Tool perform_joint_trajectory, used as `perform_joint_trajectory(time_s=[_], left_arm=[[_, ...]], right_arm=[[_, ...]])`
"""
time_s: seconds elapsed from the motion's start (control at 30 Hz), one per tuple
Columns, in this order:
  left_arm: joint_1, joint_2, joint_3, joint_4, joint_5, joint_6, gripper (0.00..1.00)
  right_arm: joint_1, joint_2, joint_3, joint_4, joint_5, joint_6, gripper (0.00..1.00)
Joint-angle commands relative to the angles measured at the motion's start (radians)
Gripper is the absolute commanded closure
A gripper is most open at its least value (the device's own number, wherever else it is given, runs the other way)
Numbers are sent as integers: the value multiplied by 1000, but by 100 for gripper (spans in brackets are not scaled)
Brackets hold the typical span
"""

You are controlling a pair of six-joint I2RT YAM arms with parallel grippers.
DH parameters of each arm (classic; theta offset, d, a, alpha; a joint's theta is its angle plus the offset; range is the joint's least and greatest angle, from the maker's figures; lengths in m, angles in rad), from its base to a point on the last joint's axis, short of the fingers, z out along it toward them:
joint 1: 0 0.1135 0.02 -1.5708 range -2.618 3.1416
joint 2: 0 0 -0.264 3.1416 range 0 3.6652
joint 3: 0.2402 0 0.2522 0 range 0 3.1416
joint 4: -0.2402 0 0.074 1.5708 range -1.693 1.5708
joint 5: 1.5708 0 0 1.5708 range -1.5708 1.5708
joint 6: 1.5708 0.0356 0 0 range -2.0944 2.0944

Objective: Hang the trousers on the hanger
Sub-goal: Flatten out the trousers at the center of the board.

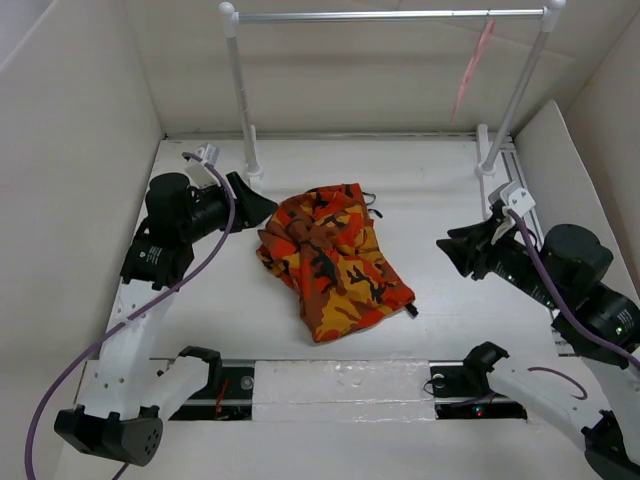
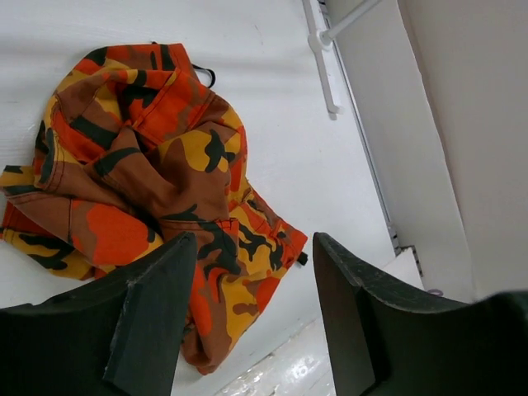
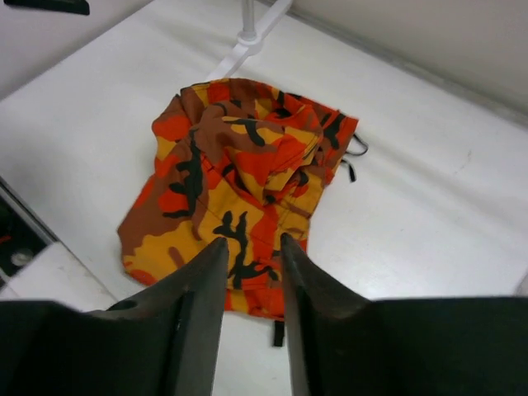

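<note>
At the left wrist, we found the left gripper (image 2: 254,247) partly open and holding nothing, hovering clear of the cloth. Opposite it, the right gripper (image 3: 252,247) stood only narrowly parted, likewise empty. Between the two arms, the trousers (image 1: 335,260) lay in a crumpled, folded heap near the middle of the table (image 1: 450,180), touched by neither tool. Beyond them, the hanger (image 1: 472,65) hung from the rail (image 1: 390,15) at the far right, well apart from the garment. We judged the cloth soft, light and limp, so it would likely sag and unfold when lifted. We therefore recommended a pinch on a raised fold or along the waistband edge, near the drawstrings (image 3: 356,148), rather than on the flat middle.
</note>
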Motion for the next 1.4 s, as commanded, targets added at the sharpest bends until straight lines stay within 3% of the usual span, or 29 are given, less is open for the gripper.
perform_joint_trajectory(time_s=[0.0,0.03,0.07,0.27,0.33,0.37,0.4,0.43,0.47,0.5,0.53,0.6,0.77,0.9,0.93,1.07,1.3,1.33,1.37], left_arm=[[-2,12,44,19,-47,14,45],[-2,17,44,14,-55,11,42],[-2,21,48,3,-61,9,42],[31,9,68,-87,-200,29,51],[40,18,97,-147,-358,37,54],[41,24,125,-217,-429,28,53],[41,41,130,-241,-551,22,50],[41,53,130,-264,-566,22,49],[41,67,111,-297,-564,14,48],[41,82,40,-281,-447,2,43],[41,83,39,-281,-446,2,43],[41,78,-108,-221,-332,-53,42],[-10,44,-404,0,-233,-195,34],[-105,113,-458,118,-236,-273,24],[-175,165,-465,193,-233,-309,23],[-248,219,-472,235,-257,-347,25],[-257,303,-556,357,-305,-371,34],[-257,319,-561,386,-308,-370,35],[-248,345,-561,426,-305,-367,42]], right_arm=[[-9,12,-4,0,34,7,66],[-9,18,-3,-8,40,7,76],[-9,24,-3,-15,45,7,98],[-9,66,-46,-65,72,56,100],[-18,75,-66,-92,134,92,93],[-18,90,-99,-97,135,100,81],[-28,103,-119,-114,141,123,75],[-28,110,-139,-120,149,131,68],[-28,126,-196,-123,155,129,48],[-28,127,-269,-62,126,148,36],[-28,127,-270,-62,126,148,36],[-28,127,-378,36,54,175,27],[-48,184,-558,181,-12,227,22],[-58,250,-667,292,-70,254,22],[-58,280,-707,322,-75,261,21],[-96,308,-762,420,-89,269,21],[-148,486,-810,648,-87,166,21],[-157,512,-804,665,-86,149,23],[-157,550,-799,700,-107,119,34]])
